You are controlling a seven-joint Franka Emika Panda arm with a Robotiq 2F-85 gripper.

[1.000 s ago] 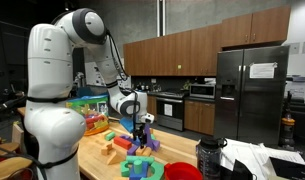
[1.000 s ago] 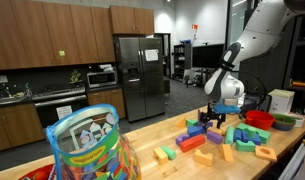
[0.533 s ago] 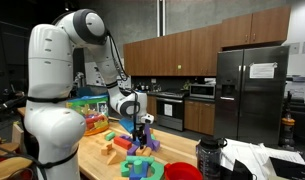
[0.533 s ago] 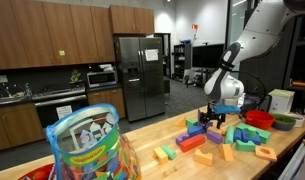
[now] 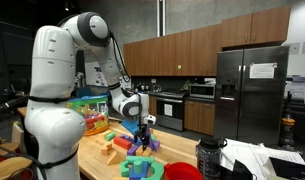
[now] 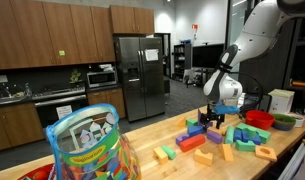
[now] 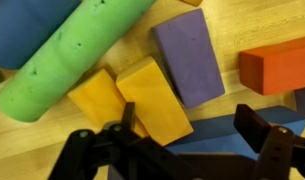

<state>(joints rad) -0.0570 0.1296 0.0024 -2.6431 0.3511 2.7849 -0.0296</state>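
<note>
My gripper (image 7: 192, 140) is open and low over a heap of foam blocks on a wooden table (image 7: 232, 30). Its right finger is over a dark blue block (image 7: 207, 135); I cannot tell if it touches it. Two yellow blocks (image 7: 157, 100) lie by the left finger. A purple block (image 7: 187, 55), a green cylinder (image 7: 77, 50) and an orange-red block (image 7: 277, 65) lie beyond. The gripper also shows among the blocks in both exterior views (image 5: 142, 128) (image 6: 214, 117).
A clear tub of coloured toys (image 6: 87, 145) stands at the near end of the table. A red bowl (image 6: 257, 117) and a green bowl (image 6: 284, 122) sit behind the blocks. A black bottle (image 5: 209, 158) and white paper (image 5: 257, 160) lie near the table's edge.
The arm's upper links have shifted slightly. The gripper stays low over the same blocks.
</note>
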